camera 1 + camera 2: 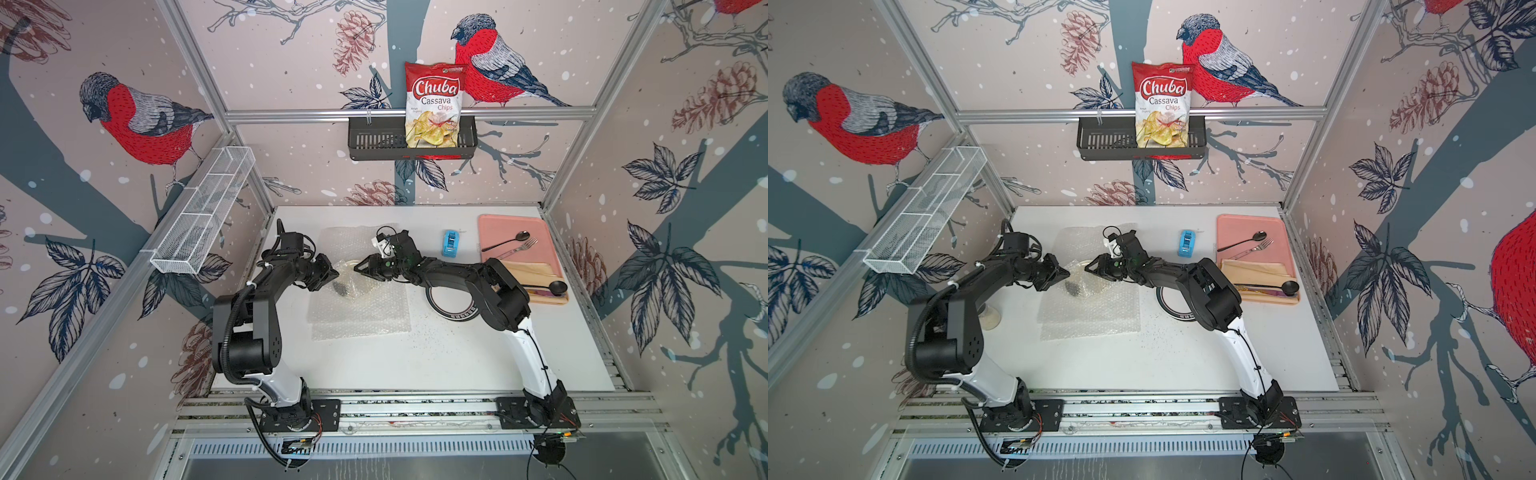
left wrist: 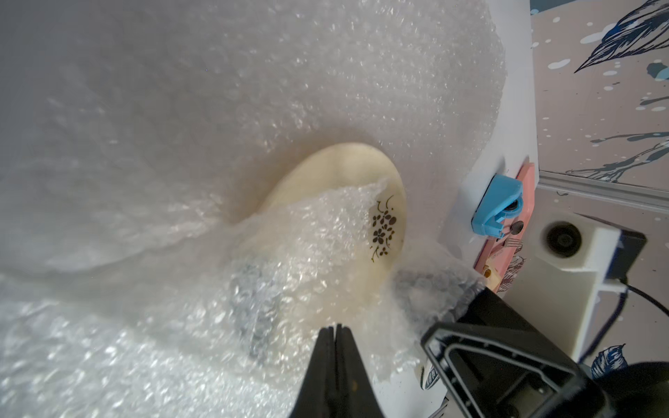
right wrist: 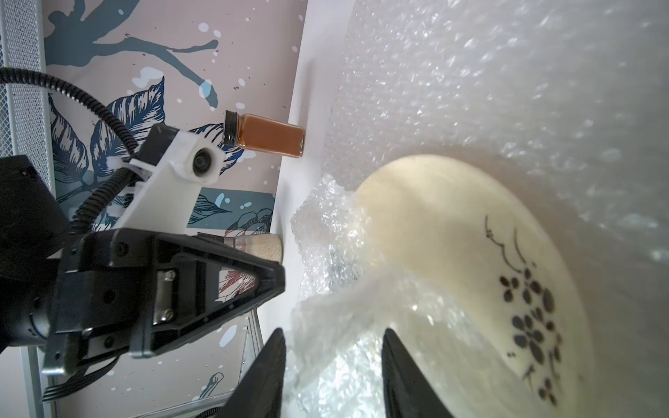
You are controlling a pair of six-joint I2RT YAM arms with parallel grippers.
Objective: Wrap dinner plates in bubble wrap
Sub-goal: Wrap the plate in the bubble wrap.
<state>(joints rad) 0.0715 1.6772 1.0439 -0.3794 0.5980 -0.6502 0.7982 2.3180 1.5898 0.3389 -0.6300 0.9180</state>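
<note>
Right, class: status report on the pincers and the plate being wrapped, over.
Left pincer shut against the clear bubble wrap. Right pincer open, astride a wrap fold. Round cream ceramic plate with dark flower drawing partly covered. Nothing else between pincers.

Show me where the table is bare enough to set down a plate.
Best: the near strip of table, between the bubble wrap and the front rail. Also the near right corner, nearer than the pink tray. Crowded: the middle, around the half-wrapped plate and the dark-rimmed plate.
</note>
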